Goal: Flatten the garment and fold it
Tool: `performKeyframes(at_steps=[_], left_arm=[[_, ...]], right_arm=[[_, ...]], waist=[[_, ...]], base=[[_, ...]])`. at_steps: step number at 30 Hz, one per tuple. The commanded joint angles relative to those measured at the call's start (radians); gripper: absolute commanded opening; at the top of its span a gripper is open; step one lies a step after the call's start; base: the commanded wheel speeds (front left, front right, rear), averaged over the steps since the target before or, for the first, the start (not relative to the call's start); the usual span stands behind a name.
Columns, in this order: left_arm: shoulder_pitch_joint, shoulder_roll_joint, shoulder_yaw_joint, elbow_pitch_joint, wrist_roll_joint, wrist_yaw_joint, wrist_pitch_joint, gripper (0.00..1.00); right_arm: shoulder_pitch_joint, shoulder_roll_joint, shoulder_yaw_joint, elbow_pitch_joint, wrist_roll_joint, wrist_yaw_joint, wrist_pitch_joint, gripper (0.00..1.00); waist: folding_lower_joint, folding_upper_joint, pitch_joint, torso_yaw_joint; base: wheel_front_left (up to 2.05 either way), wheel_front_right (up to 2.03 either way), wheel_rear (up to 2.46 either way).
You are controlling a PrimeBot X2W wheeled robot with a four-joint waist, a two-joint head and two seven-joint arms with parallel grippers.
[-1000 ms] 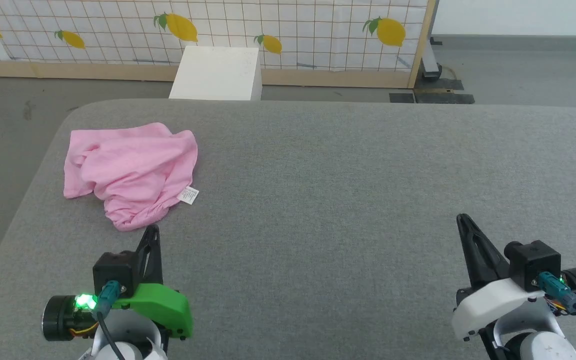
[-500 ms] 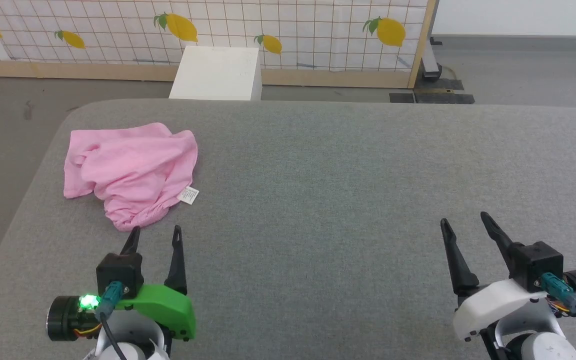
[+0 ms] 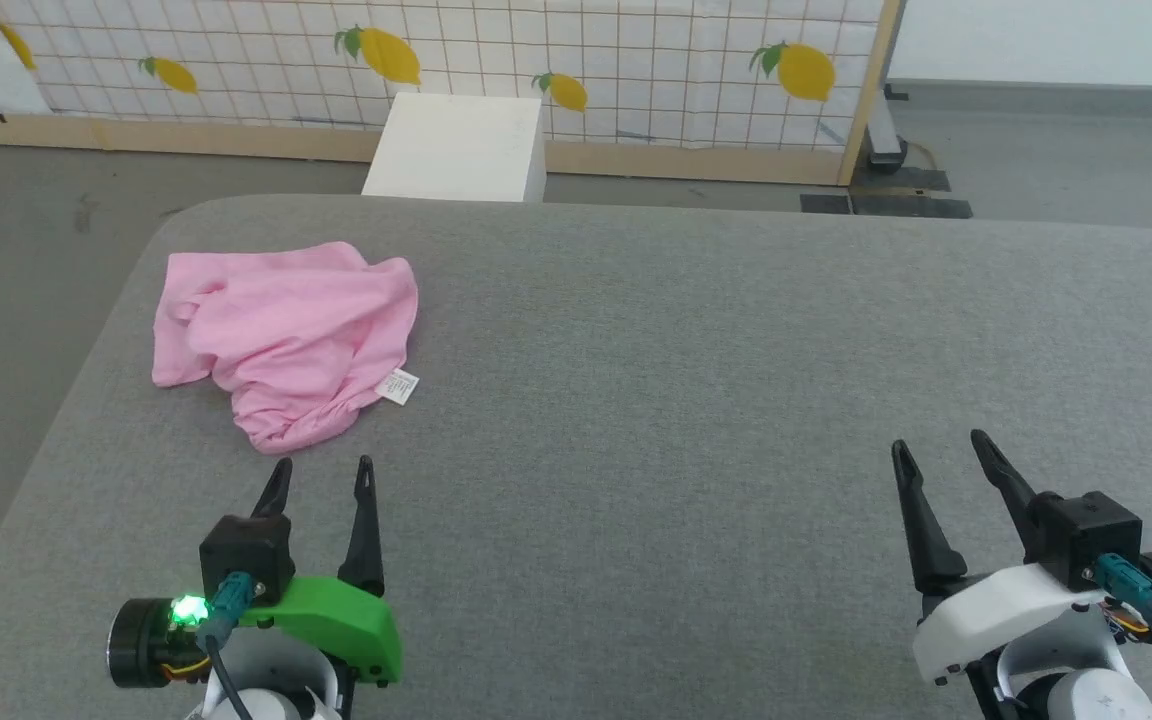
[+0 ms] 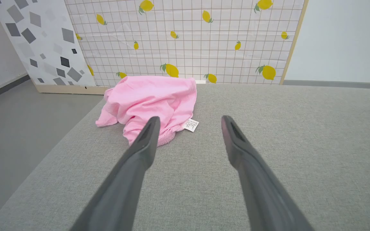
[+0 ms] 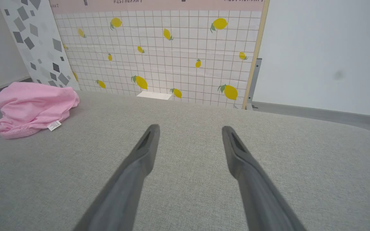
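The garment (image 3: 286, 335) is a crumpled pink heap on the far left of the grey table (image 3: 686, 380), its small white label (image 3: 398, 386) sticking out at the right. It also lies ahead in the left wrist view, garment (image 4: 153, 101), and at the far left in the right wrist view, garment (image 5: 34, 107). My left gripper (image 3: 321, 475) hovers open just short of the heap's near edge, touching nothing. My right gripper (image 3: 936, 455) is open and empty far to the right over bare cloth. Both pairs of fingers are spread wide, left gripper (image 4: 189, 120), right gripper (image 5: 189, 130).
A white box (image 3: 456, 150) stands on the floor behind the table. A lemon-print grid screen (image 3: 536, 70) closes off the back. The table's left edge drops to grey floor (image 3: 16, 300) close to the garment.
Both grippers went from shut to open. The head camera shifted slightly, so the whole scene sits a little right and slightly turned. The garment has not moved.
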Motion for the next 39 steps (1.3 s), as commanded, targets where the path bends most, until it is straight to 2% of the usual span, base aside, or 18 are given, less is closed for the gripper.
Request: performKeyframes(at_steps=[1,9,26,39], left_arm=[[0.007,0.001,0.000,0.004,-0.013,0.008,-0.010,1.00],[0.020,0.004,0.000,0.009,-0.027,0.016,-0.026,1.00],[0.041,0.009,-0.014,0.028,-0.065,0.034,-0.070,1.00],[0.051,0.008,-0.023,0.040,-0.092,0.047,-0.096,1.00]], right_arm=[[0.013,0.000,-0.001,0.007,0.009,0.000,-0.011,1.00],[0.019,0.000,-0.001,0.021,0.024,0.000,-0.027,1.00],[0.034,0.001,0.005,0.063,0.057,-0.001,-0.071,1.00],[0.037,0.001,0.011,0.090,0.076,-0.001,-0.097,1.00]], waist=[[0.0000,0.0000,-0.002,0.011],[0.0000,0.0000,-0.007,0.059],[0.0000,0.0000,-0.014,0.211],[0.0000,0.0000,-0.012,0.295]], base=[[0.00,0.00,0.00],[0.00,0.00,0.00],[0.00,0.00,0.00],[0.00,0.00,0.00]])
